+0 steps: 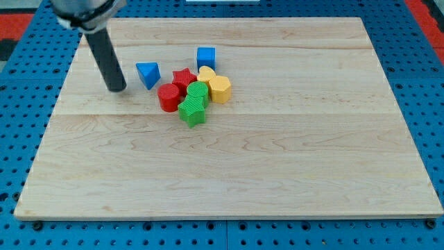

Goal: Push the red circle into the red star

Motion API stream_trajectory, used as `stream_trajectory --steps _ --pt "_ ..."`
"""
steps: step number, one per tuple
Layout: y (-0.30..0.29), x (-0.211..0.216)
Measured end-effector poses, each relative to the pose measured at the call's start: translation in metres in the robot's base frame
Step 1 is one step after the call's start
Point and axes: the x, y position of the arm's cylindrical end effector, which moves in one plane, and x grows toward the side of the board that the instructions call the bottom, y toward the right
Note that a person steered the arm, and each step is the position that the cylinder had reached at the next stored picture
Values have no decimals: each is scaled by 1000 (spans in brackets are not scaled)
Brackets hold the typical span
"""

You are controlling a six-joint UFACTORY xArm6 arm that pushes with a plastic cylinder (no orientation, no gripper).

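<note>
Wooden board on a blue pegboard surface; all blocks sit in the upper-left-centre part of the board.

My tip — the lower end of the dark rod — rests on the board toward the view's left, well clear of the cluster. There are no jaws to open or close, and it has hold of nothing. Nearest block is the blue triangle, just to the tip's right, apart from it by a small gap.

Red circle stands at the left edge of the cluster, below and right of the blue triangle. Red star sits up and to the right of it — the two look to be touching or very nearly so; the exact contact cannot be told from this angle.

Rest of the cluster:
- green round block, just right of the red circle and below the red star
- green star at the cluster's bottom, against the red circle's lower right
- yellow hexagon-like block at the right end
- second yellow block behind it, shape unclear
- blue cube at the top, just above the yellow pieces

The tip lies left and slightly above the red circle, with the blue triangle up and right of the line between them.
</note>
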Motion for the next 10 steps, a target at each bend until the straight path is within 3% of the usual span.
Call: stream_trajectory --steps 1,5,6,9,10 --pt "3 -5" --pt "112 -4" --pt "114 -4" --pt "48 -3" --pt "53 40"
